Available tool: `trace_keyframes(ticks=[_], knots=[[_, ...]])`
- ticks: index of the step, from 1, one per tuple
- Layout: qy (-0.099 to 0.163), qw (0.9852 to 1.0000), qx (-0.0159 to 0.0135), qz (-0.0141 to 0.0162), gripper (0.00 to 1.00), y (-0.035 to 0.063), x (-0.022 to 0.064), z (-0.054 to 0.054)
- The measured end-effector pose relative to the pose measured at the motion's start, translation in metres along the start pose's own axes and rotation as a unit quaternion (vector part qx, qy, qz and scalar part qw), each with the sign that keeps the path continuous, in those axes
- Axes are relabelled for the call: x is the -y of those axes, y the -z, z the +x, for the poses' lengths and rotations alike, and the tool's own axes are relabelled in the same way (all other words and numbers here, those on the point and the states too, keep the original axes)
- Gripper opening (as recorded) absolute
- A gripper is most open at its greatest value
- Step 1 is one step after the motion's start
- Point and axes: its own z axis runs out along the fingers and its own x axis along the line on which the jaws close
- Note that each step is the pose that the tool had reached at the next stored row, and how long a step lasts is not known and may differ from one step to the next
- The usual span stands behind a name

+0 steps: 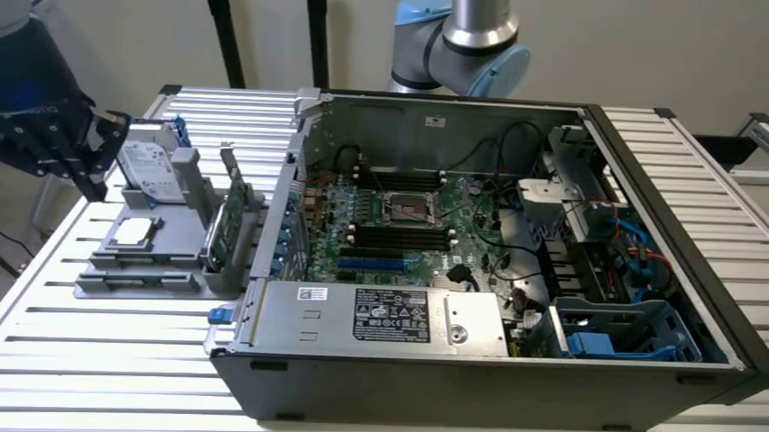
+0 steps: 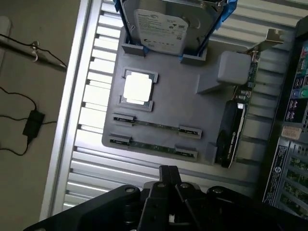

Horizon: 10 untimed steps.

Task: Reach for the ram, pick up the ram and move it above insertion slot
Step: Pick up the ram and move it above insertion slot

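Two rams stand on edge in the grey holder (image 2: 192,103): one thin green stick (image 2: 156,126) and a second (image 2: 153,147) nearer my gripper. My gripper (image 2: 168,169) hovers above the slatted table just short of the holder, its dark fingers pressed together and holding nothing. In the exterior view the gripper (image 1: 54,139) hangs at the left, higher than the holder (image 1: 144,270). The motherboard's long black memory slots (image 1: 397,236) lie inside the open computer case (image 1: 481,360).
The holder also carries a silver hard drive (image 2: 163,29), a square processor (image 2: 138,89) and a tall expansion card with a metal bracket (image 2: 236,120). Cables (image 2: 29,125) lie on the floor beside the table. The case's power supply (image 1: 373,315) sits at its front.
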Motion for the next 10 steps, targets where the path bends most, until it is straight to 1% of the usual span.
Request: trace_keyframes(ticks=[2,5,8,10], knots=[[0.019,0.9998,-0.0005,0.0001,0.11,-0.0002,0.0,0.0],[0.046,0.999,-0.001,0.0002,0.11,-0.0004,0.0,0.0],[0.073,0.9973,-0.0011,0.0005,0.11,-0.0006,0.0001,-0.0001],[0.092,0.9958,-0.0011,0.0007,0.11,-0.0007,0.0001,-0.0001]])
